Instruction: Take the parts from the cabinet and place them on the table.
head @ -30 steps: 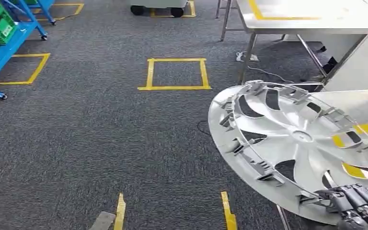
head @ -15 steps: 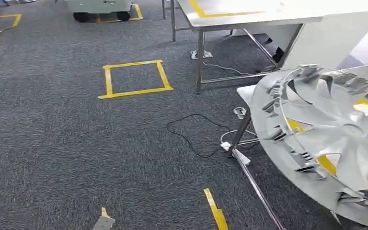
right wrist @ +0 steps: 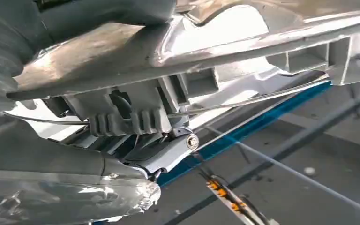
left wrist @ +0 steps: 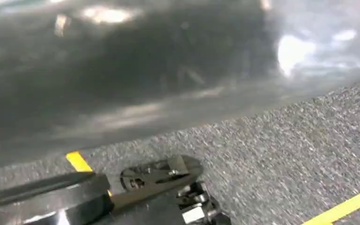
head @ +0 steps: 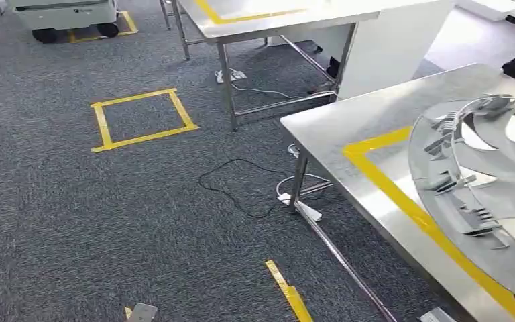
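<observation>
We are holding the silver wheel cover above a steel table edged with yellow tape. Our right hand is gripping its rim; we cannot tell the left hand's state. Grey carpet is spreading around, with a yellow square taped on it.

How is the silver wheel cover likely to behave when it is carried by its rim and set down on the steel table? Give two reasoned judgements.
The wheel cover looks thin and cut through by openings, so it is probably light for its size and may flex. Its glossy face could slip on the steel table, and the small clips round its rim look breakable.
</observation>
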`<state>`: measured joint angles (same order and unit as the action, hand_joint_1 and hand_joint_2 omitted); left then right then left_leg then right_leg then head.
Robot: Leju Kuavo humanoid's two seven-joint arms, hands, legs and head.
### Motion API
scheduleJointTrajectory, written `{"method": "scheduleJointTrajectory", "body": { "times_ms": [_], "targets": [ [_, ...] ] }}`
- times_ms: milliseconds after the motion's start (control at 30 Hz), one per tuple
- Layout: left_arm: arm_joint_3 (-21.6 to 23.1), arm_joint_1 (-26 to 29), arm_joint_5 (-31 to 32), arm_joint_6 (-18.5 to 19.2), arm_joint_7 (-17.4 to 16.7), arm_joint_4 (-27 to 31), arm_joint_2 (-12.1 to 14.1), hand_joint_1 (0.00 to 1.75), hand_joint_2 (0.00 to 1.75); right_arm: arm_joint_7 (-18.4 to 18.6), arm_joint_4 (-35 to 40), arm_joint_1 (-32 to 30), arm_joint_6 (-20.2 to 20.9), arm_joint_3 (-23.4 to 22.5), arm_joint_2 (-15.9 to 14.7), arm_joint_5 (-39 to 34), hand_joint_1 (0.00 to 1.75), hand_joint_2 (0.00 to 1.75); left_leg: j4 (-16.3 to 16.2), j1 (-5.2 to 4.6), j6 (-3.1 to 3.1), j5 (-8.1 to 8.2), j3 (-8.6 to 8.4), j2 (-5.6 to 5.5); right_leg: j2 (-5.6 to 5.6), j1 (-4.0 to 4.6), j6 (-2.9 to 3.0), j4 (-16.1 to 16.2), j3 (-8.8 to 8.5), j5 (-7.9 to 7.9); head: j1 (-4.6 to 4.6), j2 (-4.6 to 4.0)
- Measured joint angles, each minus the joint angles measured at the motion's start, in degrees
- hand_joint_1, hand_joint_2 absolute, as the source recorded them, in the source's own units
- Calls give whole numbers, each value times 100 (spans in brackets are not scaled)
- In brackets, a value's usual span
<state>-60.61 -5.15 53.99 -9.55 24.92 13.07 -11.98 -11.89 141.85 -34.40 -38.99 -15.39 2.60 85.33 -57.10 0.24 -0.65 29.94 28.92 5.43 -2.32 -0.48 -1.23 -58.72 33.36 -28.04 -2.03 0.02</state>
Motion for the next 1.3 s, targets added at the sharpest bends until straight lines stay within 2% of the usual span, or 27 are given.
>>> {"method": "scheduleJointTrajectory", "body": {
  "times_ms": [33, 67, 100, 133, 200, 233, 267, 300, 367, 400, 433, 467, 567, 633, 667, 733, 767, 800, 867, 900, 933, 967, 1067, 1133, 1167, 1233, 1300],
  "targets": [
    [-4, -6, 0, -2, 0, 0, -7, 0, 0, -74, 0, -2, 0, -81, 55, -59, 175, 175, 9, 8, -36, 12, -19, 53, 54, 8, 46, 15, 13, 6, -4, 0],
    [-6, -15, 0, -2, -4, 0, -9, 0, 0, -202, 0, -3, 0, -156, 126, -158, 175, 175, -15, 41, -84, 72, -20, -28, 111, -40, 101, 59, -36, 36, 2, 0],
    [-9, -21, -2, -2, -4, 0, -11, 0, 0, -336, -2, 0, -2, -233, 190, -262, 175, 175, -169, 46, -96, 185, 34, -298, 149, -37, 130, 63, -44, 32, 24, 0],
    [-11, -18, -13, -2, -4, 0, -9, 0, 0, -486, -22, 29, -2, -304, 254, -372, 175, 175, -510, 47, -91, 384, 197, -419, 193, -34, 165, 62, -45, 31, 33, 0],
    [-24, 11, -46, -2, -7, 0, -9, 0, 0, -842, -72, 65, 0, -480, 443, -626, 175, 175, -1439, 40, -89, 755, 683, -495, 322, -12, 195, 62, -49, 18, 44, 0],
    [-37, 31, -52, -2, -13, 0, -9, 0, 0, -1028, -107, 72, -2, -566, 523, -757, 175, 175, -1743, 37, -81, 788, 875, -500, 401, 2, 199, 60, -54, 16, 44, 0],
    [-46, 46, -52, 0, -15, 0, -9, 0, 0, -1170, -144, 84, 0, -656, 599, -851, 175, 175, -1755, 33, -60, 668, 931, -502, 482, 17, 205, 60, -70, 12, 41, 0],
    [-48, 47, -52, 7, -15, 0, -4, 0, 0, -1282, -181, 93, 0, -761, 682, -924, 175, 175, -1537, 27, -31, 429, 881, -514, 559, 31, 213, 60, -89, 6, 46, 0],
    [-55, 37, -61, 17, -15, 0, 7, 0, 0, -1403, -243, 102, 0, -885, 778, -1005, 175, 175, -616, 7, 54, -172, 519, -655, 710, 41, 210, 60, -129, -2, 42, 0],
    [-61, 39, -72, 24, -15, 0, 18, 0, 0, -1515, -280, 117, 0, -944, 839, -1073, 175, 175, -256, -1, 100, -271, 379, -896, 760, 24, 207, 60, -125, -3, 39, 0],
    [-81, 36, -83, 37, -15, 0, 24, 0, 0, -1695, -356, 159, 0, -1042, 924, -1158, 175, 175, -99, 26, 112, -211, 307, -950, 849, 58, 178, 30, -95, -17, 37, 0],
    [-101, 21, -98, 37, -24, 0, 24, 0, 0, -1795, -405, 169, 0, -1106, 975, -1200, 175, 175, -98, 7, 83, -179, 297, -909, 896, 29, 141, 34, -61, 0, 46, 0],
    [-129, 3, -120, 57, -28, 0, 15, 0, 0, -1847, -582, 137, 9, -1322, 1130, -1244, 175, 175, 13, 24, 154, -228, 260, -764, 1024, 11, 23, 87, 17, 25, 42, 0],
    [-146, -18, -122, 61, -26, 0, 11, 0, 0, -1777, -719, 158, 57, -1432, 1134, -1246, 175, 175, 79, 33, 175, -259, 232, -655, 524, 17, -21, -268, 181, -232, -5, 0],
    [-151, -8, -122, 68, -26, 0, 11, 0, 0, -1725, -799, 207, 119, -1464, 1136, -1228, 175, 175, 76, 29, 182, -255, 234, -579, 387, 9, -49, -700, 401, -459, -13, 0],
    [-155, 27, -125, 74, -26, 0, 17, 0, 0, -1610, -918, 255, 287, -1536, 1136, -1213, 175, 175, 74, 26, 189, -239, 233, -420, 284, -19, -104, -1517, 833, -776, -7, 0],
    [-160, 28, -138, 87, -26, 0, 24, 0, 0, -1565, -973, 249, 359, -1582, 1136, -1209, 175, 175, 70, 29, 181, -230, 230, -361, 266, -31, -125, -1628, 901, -738, -15, 0],
    [-168, 25, -138, 90, -26, 0, 22, 0, 0, -1532, -1027, 248, 411, -1622, 1136, -1187, 175, 175, 70, 33, 170, -220, 218, -298, 248, -48, -145, -1467, 814, -568, -11, 0],
    [-179, 17, -140, 98, -26, 0, 13, 0, 0, -1480, -1101, 257, 494, -1687, 1136, -1180, 175, 175, 69, 38, 131, -186, 176, -189, 125, -80, -164, -537, 316, -76, -11, 0],
    [-181, 14, -140, 107, -26, 0, 13, 0, 0, -1475, -1132, 266, 525, -1713, 1136, -1169, 175, 175, 64, 28, 87, -158, 135, -130, -102, -82, -174, 6, 5, 68, -17, 0],
    [-184, 11, -142, 107, -24, 0, 31, 0, 0, -1471, -1169, 302, 564, -1726, 1136, -1160, 175, 175, 56, -23, 41, -122, 127, -93, -182, -43, -116, 80, -66, -5, -20, 0],
    [-188, 8, -151, 109, -22, 0, 33, 0, 0, -1455, -1189, 325, 639, -1742, 1136, -1150, 175, 175, 56, -21, 13, -118, 112, -49, -78, -39, -38, 76, -68, 7, 11, 0],
    [-192, -19, -175, 131, -11, 0, 33, 0, 0, -1327, -1252, 330, 944, -1824, 1128, -1115, 175, 175, 64, 9, -75, -89, 47, 83, 76, -22, 76, 76, -57, 11, 9, 0],
    [-197, -27, -175, 171, 18, 0, 35, 0, 0, -1230, -1296, 357, 1157, -1871, 1114, -1115, 175, 175, -254, 39, -119, 175, 171, -341, 159, -45, 154, 97, -74, 35, 42, 0],
    [-201, -20, -175, 184, 20, 0, 39, 0, 0, -1191, -1327, 398, 1275, -1884, 1088, -1119, 175, 175, -679, 36, -115, 409, 375, -446, 220, -41, 176, 95, -66, 35, 44, 0],
    [-227, 9, -175, 199, 20, 0, 53, 0, 0, -1132, -1395, 463, 1456, -1893, 1018, -1132, 175, 175, -1621, 30, -97, 761, 856, -498, 366, -11, 198, 92, -54, 42, 50, 0],
    [-258, 21, -175, 214, 20, 0, 57, 0, 0, -1104, -1462, 498, 1536, -1914, 962, -1134, 175, 175, -1716, 14, -38, 579, 977, -504, 519, 30, 206, 92, -68, 38, 48, 0]
  ]
}}
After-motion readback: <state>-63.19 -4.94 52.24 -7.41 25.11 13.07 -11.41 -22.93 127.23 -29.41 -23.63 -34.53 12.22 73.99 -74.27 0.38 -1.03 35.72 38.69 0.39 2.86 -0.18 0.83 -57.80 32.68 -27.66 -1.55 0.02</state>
